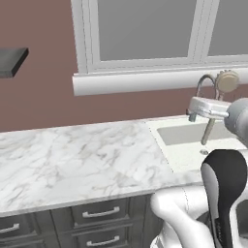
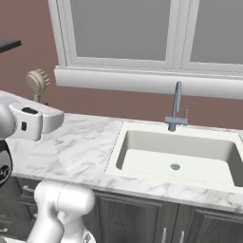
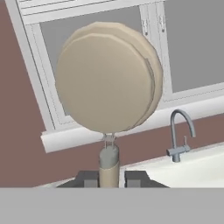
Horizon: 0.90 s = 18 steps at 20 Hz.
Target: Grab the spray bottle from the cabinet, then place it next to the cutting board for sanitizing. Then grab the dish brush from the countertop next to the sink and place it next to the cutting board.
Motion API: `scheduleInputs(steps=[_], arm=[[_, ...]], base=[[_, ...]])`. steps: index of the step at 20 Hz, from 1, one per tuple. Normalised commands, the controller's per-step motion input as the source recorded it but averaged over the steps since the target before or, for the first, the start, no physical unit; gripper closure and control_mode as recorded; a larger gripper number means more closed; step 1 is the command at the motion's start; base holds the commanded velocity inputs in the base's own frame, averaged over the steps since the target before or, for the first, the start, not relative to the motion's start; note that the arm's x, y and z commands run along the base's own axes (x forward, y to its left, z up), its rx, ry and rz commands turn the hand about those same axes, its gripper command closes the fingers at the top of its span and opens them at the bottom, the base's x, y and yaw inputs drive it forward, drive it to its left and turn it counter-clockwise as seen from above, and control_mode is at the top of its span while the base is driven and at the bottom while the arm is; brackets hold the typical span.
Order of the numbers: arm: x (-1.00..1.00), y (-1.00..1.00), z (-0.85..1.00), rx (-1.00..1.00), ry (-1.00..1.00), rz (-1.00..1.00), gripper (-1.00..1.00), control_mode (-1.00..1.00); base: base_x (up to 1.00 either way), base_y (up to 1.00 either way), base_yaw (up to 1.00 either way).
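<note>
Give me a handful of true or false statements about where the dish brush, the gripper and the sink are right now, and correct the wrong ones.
1. The gripper is shut on the handle of the dish brush. True.
2. The dish brush lies flat on the countertop. False: it is held up in the air, disc head above the handle.
3. The sink holds a pile of dishes. False: the basin looks bare apart from its drain.
4. The faucet stands at the back edge of the sink, below the window. True.
5. The wall behind the countertop is bright green. False: it is reddish brown.
</note>
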Motion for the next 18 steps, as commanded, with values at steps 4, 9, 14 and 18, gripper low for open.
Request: scheduleInputs(steps=[4, 9, 14, 18], arm=[[0.0, 0.0, 0.0, 0.0, 0.0, 0.0, 1.0, 1.0], [0.0, 0.0, 0.0, 0.0, 0.0, 0.0, 1.0, 1.0], [0.0, 0.0, 0.0, 0.0, 0.0, 0.0, 1.0, 1.0], [0.0, 0.0, 0.0, 0.0, 0.0, 0.0, 1.0, 1.0]], base=[[-0.99, -0.08, 0.0], [-0.99, 0.1, 0.17], [-0.33, 0.1, 0.79], [0.0, 0.0, 1.0]])
